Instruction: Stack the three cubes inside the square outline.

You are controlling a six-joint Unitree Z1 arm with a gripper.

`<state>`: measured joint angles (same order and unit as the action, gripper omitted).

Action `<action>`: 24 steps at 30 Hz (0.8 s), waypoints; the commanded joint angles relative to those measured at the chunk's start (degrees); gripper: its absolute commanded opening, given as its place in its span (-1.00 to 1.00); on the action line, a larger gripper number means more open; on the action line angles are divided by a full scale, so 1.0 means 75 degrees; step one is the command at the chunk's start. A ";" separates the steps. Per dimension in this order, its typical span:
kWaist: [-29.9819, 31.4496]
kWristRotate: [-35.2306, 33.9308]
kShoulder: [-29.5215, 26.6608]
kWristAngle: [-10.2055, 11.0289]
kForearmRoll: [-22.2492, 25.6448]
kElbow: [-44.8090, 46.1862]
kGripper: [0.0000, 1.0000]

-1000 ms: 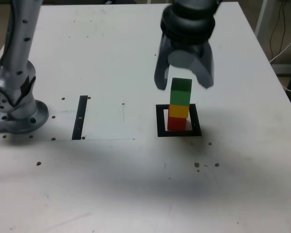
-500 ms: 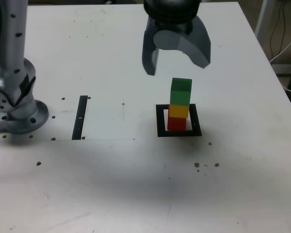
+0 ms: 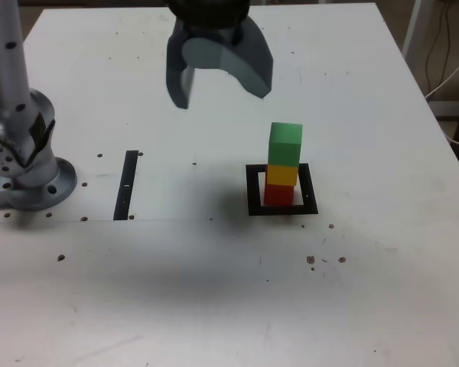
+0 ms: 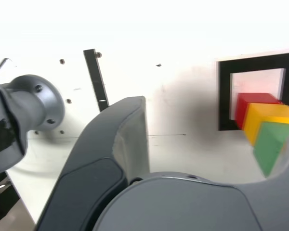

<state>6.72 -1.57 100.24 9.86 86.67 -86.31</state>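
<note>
Cubes: we see 3 stacked in 1 column: red cube (image 3: 278, 194) at the bottom, yellow cube (image 3: 281, 175) on it, green cube (image 3: 285, 144) on top.
Square outline (image 3: 254, 191): black frame with white centre, lying on the white table (image 3: 382, 252) toward its right edge in the exterior view; the stack stands inside it.
Gripper (image 3: 219, 82): we see it high above the table left of the outline, jaws spread wide, holding nothing, well apart from the stack.
Black strip (image 3: 127, 184): flat, between arm base (image 3: 27, 172) and outline.
Writing: we read none.
</note>
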 commanded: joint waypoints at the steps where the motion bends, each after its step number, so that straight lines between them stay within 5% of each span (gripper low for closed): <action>1: -0.0080 0.0010 -0.0340 -0.0066 -0.0287 0.0661 1.00; 12: -0.0310 -0.0068 -0.1269 -0.0322 -0.1814 0.3366 1.00; 24: -0.0310 -0.0095 -0.1609 -0.0529 -0.2562 0.4630 1.00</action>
<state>4.42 -2.21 88.80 6.32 68.33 -53.01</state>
